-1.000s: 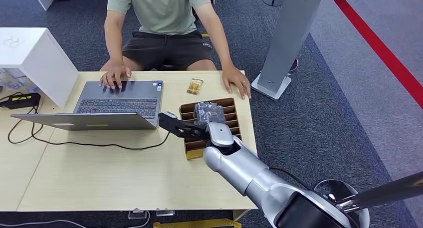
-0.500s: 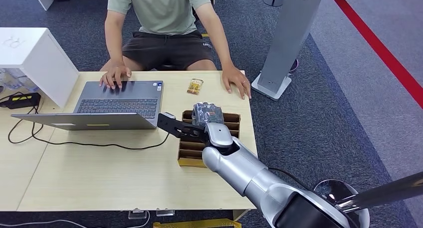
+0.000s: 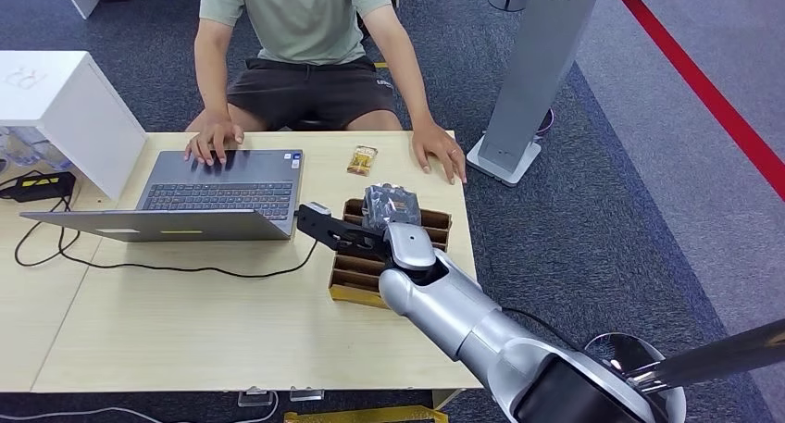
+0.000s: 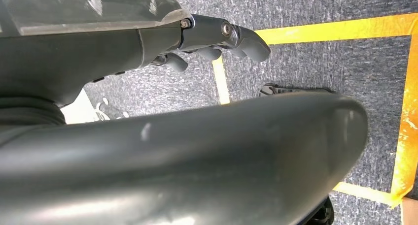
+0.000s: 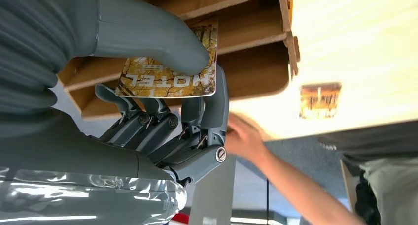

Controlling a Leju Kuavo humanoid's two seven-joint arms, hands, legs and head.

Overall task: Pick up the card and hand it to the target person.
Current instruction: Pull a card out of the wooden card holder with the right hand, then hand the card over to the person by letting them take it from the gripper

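Light wooden table (image 3: pixel 185 321) on grey-blue carpet (image 3: pixel 592 210); red floor line (image 3: pixel 704 90) at right. Open laptop (image 3: pixel 213 196), a second card (image 3: pixel 362 159) and the person (image 3: pixel 305 34) seated opposite. Right hand (image 5: pixel 162 116) pinches the hotel card (image 5: pixel 172 77) over the slotted wooden card rack (image 3: pixel 356 275). Left hand (image 4: pixel 217 38) hangs near the floor, its state indiscernible.

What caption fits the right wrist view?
Right hand pinches the hotel card at the wooden slotted box, person's hand beyond.

Head view high, facing down on table (image 3: pixel 185 321); right wrist close, sharing slotted box (image 3: pixel 407 247).
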